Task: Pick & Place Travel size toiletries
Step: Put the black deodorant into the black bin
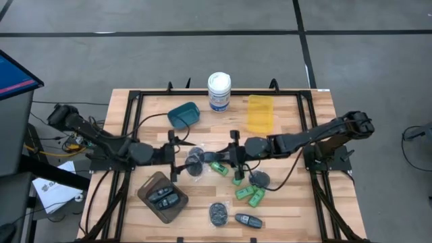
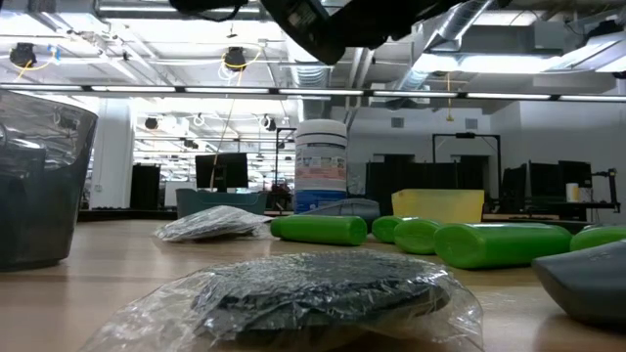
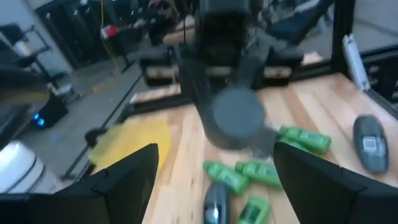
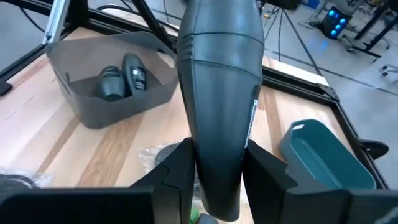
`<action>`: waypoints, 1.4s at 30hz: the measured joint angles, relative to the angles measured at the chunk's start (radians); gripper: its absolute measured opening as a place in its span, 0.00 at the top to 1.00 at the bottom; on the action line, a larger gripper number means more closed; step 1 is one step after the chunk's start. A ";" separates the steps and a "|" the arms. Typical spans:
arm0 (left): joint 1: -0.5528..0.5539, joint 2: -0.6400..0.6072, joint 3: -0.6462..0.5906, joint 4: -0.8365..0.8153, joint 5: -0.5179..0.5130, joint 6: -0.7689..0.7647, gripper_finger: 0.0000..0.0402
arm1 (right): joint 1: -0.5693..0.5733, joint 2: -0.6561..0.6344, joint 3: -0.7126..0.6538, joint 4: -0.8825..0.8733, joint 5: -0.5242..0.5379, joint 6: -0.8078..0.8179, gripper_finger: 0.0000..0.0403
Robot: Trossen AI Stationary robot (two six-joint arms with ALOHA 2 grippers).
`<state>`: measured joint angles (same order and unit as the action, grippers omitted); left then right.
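Observation:
My right gripper (image 1: pixel 233 154) is over the table's middle, shut on a dark grey oblong mini bottle (image 4: pixel 219 81). My left gripper (image 1: pixel 177 156) faces it from the left, open and empty (image 3: pixel 214 162), and its wrist view shows the bottle end-on (image 3: pixel 236 117). Green mini bottles (image 1: pixel 246 194) lie on their sides on the table, as do two dark bottles (image 1: pixel 248 220). Round dark pieces in clear wrap lie at the middle (image 1: pixel 195 162), near the front (image 1: pixel 218 213) and to the right (image 1: pixel 259 179). Two dark bottles (image 4: pixel 123 78) lie in the brown bin (image 1: pixel 162 197). My right gripper pinches the dark bottle between its two fingers (image 4: pixel 177 177), by its two sides at the end nearest the wrist (image 4: pixel 217 186). The fingers come level from the table's right and lie along the bottle. The bottle sticks out past the fingertips toward the left gripper, clear of the table.
A teal container (image 1: pixel 183 115), a tall white canister with a blue label (image 1: pixel 219 91) and a yellow container (image 1: pixel 260 113) stand along the far side. Black frame rails (image 1: pixel 135 121) run along the table's edges.

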<state>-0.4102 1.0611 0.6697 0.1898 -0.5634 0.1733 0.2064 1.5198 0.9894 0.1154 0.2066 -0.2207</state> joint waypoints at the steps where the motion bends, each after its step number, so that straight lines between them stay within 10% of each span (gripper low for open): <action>1: 0.009 0.000 0.000 0.020 0.033 0.013 0.22 | 0.002 0.003 0.000 0.000 0.000 0.000 0.76; 26: 0.103 0.173 0.000 0.277 0.270 0.137 0.22 | 0.003 0.004 0.001 0.025 0.000 -0.022 0.76; 42: 0.156 0.230 0.000 0.349 0.380 0.136 0.40 | 0.003 0.004 0.001 0.026 -0.026 -0.023 0.76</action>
<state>-0.2539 1.2915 0.6701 0.5387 -0.1837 0.3092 0.2092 1.5242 0.9901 0.1411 0.1801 -0.2436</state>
